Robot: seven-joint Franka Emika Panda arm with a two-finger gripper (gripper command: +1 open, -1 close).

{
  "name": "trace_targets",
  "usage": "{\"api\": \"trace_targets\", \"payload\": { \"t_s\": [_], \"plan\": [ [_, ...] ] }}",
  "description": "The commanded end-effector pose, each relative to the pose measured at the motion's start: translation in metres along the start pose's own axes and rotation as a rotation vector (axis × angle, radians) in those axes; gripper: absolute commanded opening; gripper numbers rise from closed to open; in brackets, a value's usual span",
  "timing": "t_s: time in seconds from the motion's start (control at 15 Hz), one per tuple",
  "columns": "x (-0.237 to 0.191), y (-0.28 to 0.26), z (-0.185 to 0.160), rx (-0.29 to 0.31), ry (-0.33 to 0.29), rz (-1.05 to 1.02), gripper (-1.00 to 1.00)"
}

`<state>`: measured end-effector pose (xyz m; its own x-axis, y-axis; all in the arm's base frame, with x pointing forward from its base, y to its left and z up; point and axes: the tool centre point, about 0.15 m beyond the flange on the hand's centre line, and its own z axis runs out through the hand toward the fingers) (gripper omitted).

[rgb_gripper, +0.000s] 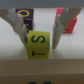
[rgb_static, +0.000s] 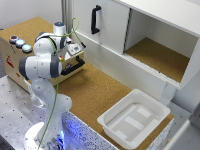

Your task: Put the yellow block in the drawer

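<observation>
In the wrist view the yellow block, marked with dark letters, sits between my two fingers, which do not grip it. My gripper is part open around it. In the exterior view the gripper hangs over the light-wood box, just above the drawer with its pale front and horizontal black bar handle. The block itself is mostly hidden there by the hand. The block rests on a surface.
A purple block and a red block lie just behind the yellow one. Round buttons sit on the wood box. A big white cabinet with a vertical black handle stands behind. A white plastic tub stands at the exterior view's right.
</observation>
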<state>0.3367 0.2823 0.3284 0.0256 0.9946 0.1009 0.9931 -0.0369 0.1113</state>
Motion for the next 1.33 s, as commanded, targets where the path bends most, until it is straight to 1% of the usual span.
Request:
{"api": "trace_targets", "payload": {
  "t_s": [0.0, 0.07, 0.13, 0.2, 0.47, 0.53, 0.67, 0.8, 0.87, 0.93, 1.0, 1.2, 1.27],
  "plan": [
    [0.013, -0.020, -0.048, -0.070, 0.003, -0.024, 1.00],
    [0.015, -0.020, -0.058, -0.079, -0.007, -0.008, 1.00],
    [0.018, -0.020, -0.064, -0.118, -0.040, 0.028, 1.00],
    [0.019, -0.020, -0.074, -0.126, -0.041, 0.054, 1.00],
    [0.026, -0.035, -0.136, -0.139, 0.034, 0.172, 1.00],
    [0.028, -0.041, -0.147, -0.143, 0.044, 0.184, 1.00],
    [0.029, -0.047, -0.159, -0.140, 0.042, 0.221, 1.00],
    [0.027, -0.048, -0.167, -0.123, 0.039, 0.311, 1.00],
    [0.026, -0.046, -0.171, -0.112, 0.041, 0.371, 1.00],
    [0.024, -0.043, -0.174, -0.116, 0.029, 0.441, 1.00],
    [0.022, -0.039, -0.181, -0.113, 0.034, 0.508, 1.00],
    [0.012, -0.018, -0.213, -0.090, 0.058, 0.736, 1.00],
    [0.008, -0.011, -0.222, -0.091, 0.048, 0.803, 1.00]
  ]
}}
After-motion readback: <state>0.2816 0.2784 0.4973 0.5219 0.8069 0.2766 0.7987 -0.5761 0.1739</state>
